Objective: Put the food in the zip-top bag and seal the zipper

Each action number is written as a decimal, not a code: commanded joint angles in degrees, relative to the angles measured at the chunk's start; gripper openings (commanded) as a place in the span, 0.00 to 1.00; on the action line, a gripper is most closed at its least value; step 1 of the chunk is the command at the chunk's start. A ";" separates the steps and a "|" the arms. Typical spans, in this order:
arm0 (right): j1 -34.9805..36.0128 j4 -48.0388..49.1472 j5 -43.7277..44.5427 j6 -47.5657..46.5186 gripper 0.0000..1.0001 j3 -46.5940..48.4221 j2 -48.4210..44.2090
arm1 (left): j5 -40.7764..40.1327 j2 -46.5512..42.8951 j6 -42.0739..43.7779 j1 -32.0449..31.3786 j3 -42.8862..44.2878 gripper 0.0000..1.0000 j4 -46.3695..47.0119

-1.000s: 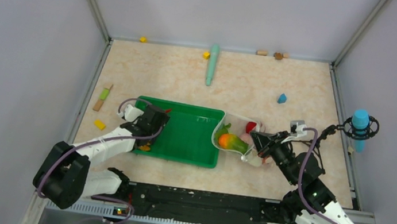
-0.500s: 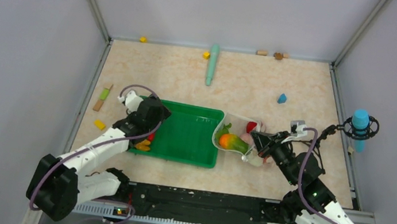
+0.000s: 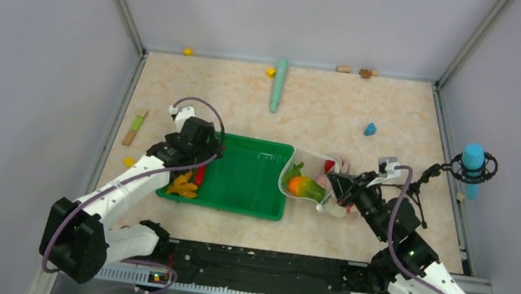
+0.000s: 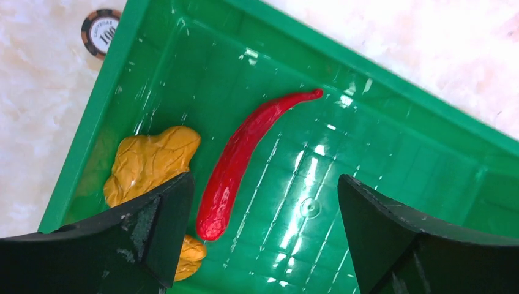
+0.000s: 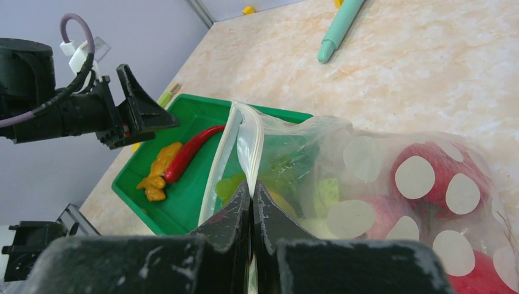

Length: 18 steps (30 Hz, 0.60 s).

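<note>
Tabletop (image 3: 339, 104) in a pale marbled pattern carries everything, and the largest thing on it is the green tray (image 3: 249, 183), lying left of centre near the arms. Touching the tray's right end lies the zip-top bag (image 3: 314, 177), clear with white dots, its mouth gaping toward the tray and its body slumped to the right. The left gripper (image 4: 263, 184) hangs over the tray's left end with its jaws spread wide and nothing between them (the tray floor shows plainly in the gap). The right gripper (image 5: 251, 202) is clenched on the near edge of the bag's mouth, pinching the zipper (image 5: 245, 141) strip, which rises as a pale band above the fingertips while the far lip curves away beside it. Inside the tray, the red chili (image 4: 245, 153) lies aslant under the left gripper, its blunt end close to the left finger, and the yellow-orange bunch (image 4: 150, 162) sits just beside it against the tray's left wall. Inside the bag, the mango (image 3: 303, 187) rests near the mouth with the green leaf (image 3: 292, 169) beside it, and a red tomato (image 5: 428, 177) sits deeper behind the dots. A teal stick (image 3: 279, 83) lies well apart near the back wall, a blue block (image 3: 370, 129) to its right, and a poker chip (image 4: 101, 30) rests on the table just outside the tray's corner.
</note>
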 commanded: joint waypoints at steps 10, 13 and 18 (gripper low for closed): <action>0.10 2.50 -0.63 -0.80 0.00 0.85 -0.67 | 4.97 10.57 2.64 2.86 -0.96 0.68 0.48; 0.03 2.63 -0.63 -0.76 0.00 0.75 -0.49 | 4.82 11.32 2.59 2.92 -1.56 0.63 1.60; 0.06 2.29 -0.24 -0.71 0.00 0.91 -0.33 | 7.07 13.83 2.63 3.02 -1.72 0.57 3.92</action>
